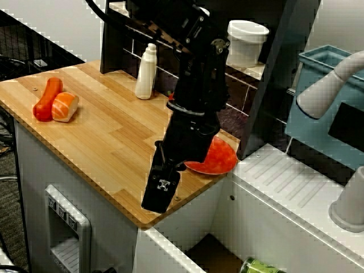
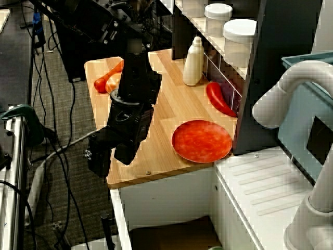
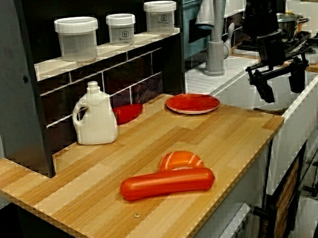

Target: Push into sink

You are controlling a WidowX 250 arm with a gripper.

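Note:
The sink (image 1: pixel 207 251) is a white-walled basin with a brownish floor, right of the wooden counter (image 1: pixel 108 133); it also shows in the overhead view (image 2: pixel 171 235). A green can (image 1: pixel 260 266) lies in it at the bottom edge. A red plate (image 1: pixel 215 157) lies flat on the counter's corner nearest the sink, also seen from above (image 2: pixel 202 140) and from the side (image 3: pixel 192 102). My black gripper (image 1: pixel 161 190) hangs open and empty above the counter's front corner by the sink, beside the plate and apart from it (image 2: pixel 112 155) (image 3: pixel 281 81).
A white bottle (image 1: pixel 146 73), a red pepper (image 2: pixel 219 99), an orange sausage (image 1: pixel 46 98) and a salmon piece (image 1: pixel 65 106) sit on the counter. A dark shelf with white jars (image 3: pixel 77 38) stands behind. A ribbed drainboard (image 1: pixel 296 176), grey faucet (image 1: pixel 327 85) and blue bin (image 1: pixel 318 114) are right.

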